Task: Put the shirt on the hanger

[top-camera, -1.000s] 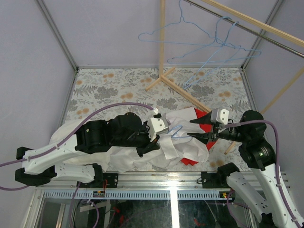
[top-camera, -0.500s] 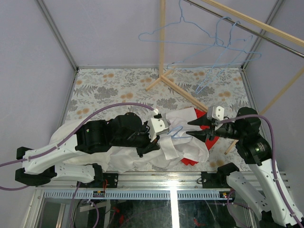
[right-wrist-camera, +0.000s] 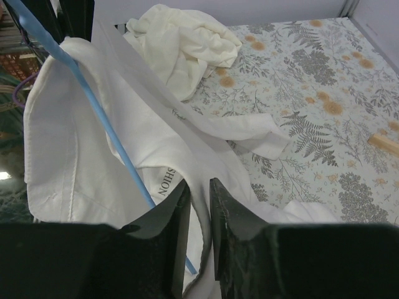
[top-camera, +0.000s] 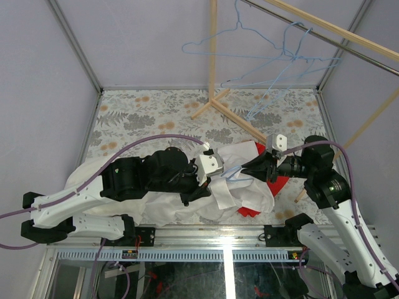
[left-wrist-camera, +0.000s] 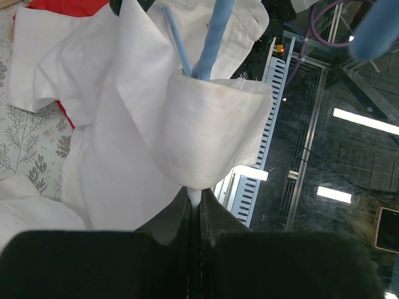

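Cloth covers the near edge of the floral-patterned table [top-camera: 156, 112] in the top view. The large white thin-fabric collared shirt [top-camera: 249, 196] lies crumpled there over a red cloth [top-camera: 278, 182] that peeks out at its right. The left gripper [top-camera: 215, 176] and the right gripper [top-camera: 248, 171] face each other just above it, with a thin blue wire hanger [top-camera: 230, 169] between them. Behind, more blue wire hangers [top-camera: 262, 59] hang on a pale wooden rack [top-camera: 212, 62]. From up here I cannot tell how either pair of fingers stands.

The left wrist view settles one side. The left gripper [left-wrist-camera: 194, 200] has its fingers pressed together, pinching a fold of the shirt [left-wrist-camera: 124, 124]. Above the pinch the fabric forms a cup, and the hanger [left-wrist-camera: 177, 47] runs into it. The red cloth [left-wrist-camera: 68, 6] shows at the top left.

In the right wrist view the right gripper [right-wrist-camera: 199, 215] has its fingers narrow, with a strip of the shirt [right-wrist-camera: 62, 143] between them. I cannot tell whether they press it. The hanger [right-wrist-camera: 93, 106] slants across the shirt's inside, just beside dark lettering printed on the white fabric, seen only here. A creamy off-white garment [right-wrist-camera: 181, 43] lies bunched on the table [right-wrist-camera: 312, 93] beyond.
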Available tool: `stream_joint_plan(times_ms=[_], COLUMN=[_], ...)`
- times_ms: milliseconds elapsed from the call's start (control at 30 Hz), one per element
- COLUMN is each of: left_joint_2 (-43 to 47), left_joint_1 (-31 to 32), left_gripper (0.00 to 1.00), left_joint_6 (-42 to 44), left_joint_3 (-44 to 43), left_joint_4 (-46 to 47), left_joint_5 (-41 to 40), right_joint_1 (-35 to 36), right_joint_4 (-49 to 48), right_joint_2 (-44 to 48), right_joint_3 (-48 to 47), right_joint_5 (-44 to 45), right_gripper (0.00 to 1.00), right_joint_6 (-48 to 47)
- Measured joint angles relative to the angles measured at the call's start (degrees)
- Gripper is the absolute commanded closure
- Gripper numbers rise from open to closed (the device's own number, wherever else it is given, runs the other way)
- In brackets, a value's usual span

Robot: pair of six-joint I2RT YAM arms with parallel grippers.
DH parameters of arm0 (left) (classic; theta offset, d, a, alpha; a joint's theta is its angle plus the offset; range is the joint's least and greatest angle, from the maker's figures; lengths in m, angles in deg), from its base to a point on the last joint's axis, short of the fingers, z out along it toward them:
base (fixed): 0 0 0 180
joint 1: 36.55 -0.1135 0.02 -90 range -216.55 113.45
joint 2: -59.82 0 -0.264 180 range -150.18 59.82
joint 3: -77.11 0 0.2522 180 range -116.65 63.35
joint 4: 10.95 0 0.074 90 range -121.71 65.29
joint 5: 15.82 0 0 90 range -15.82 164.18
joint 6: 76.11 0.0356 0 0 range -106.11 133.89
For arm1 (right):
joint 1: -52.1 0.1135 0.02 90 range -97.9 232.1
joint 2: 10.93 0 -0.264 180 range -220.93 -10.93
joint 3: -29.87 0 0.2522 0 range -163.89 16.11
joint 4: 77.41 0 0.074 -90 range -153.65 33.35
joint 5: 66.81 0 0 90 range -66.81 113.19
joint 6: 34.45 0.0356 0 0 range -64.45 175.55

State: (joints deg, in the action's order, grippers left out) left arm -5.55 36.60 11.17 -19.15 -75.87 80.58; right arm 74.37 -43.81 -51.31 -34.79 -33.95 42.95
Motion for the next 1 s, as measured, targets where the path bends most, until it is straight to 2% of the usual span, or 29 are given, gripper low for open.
stream_joint_plan(times_ms=[100,333,533,700,733,867,1000], left_joint_2=[0.0,0.0,0.0,0.0,0.0,0.0,0.9], left_joint_1=[0.0,0.0,-0.2,-0.4,-0.4,-0.4,-0.1], left_gripper=[1.0,1.0,1.0,1.0,1.0,1.0,1.0], left_joint_6=[0.0,0.0,0.0,-0.2,-0.4,-1.4,-2.7], left_joint_3=[0.0,0.0,0.0,0.0,0.0,0.0,0.1], left_joint_4=[0.0,0.0,0.8,1.1,1.0,0.9,0.6], left_joint_5=[0.0,0.0,-1.6,-4.5,-5.6,-10.1,-14.6], right_joint_1=[0.1,0.2,1.1,1.4,1.4,1.4,0.9], right_joint_4=[-1.3,-0.9,10.3,15.2,15.6,16.4,16.0], right_joint_2=[-0.3,-4.1,-14.0,-15.5,-15.1,-13.2,-11.8], right_joint_3=[0.0,-2.6,-15.3,-17.6,-17.6,-19.0,-20.3], right_joint_5=[0.1,3.2,9.8,13.6,14.2,17.3,21.2], right_gripper=[1.0,1.0,1.0,0.99,0.94,0.6,0.47], right_joint_6=[2.1,7.9,10.2,12.4,12.8,14.6,15.2])
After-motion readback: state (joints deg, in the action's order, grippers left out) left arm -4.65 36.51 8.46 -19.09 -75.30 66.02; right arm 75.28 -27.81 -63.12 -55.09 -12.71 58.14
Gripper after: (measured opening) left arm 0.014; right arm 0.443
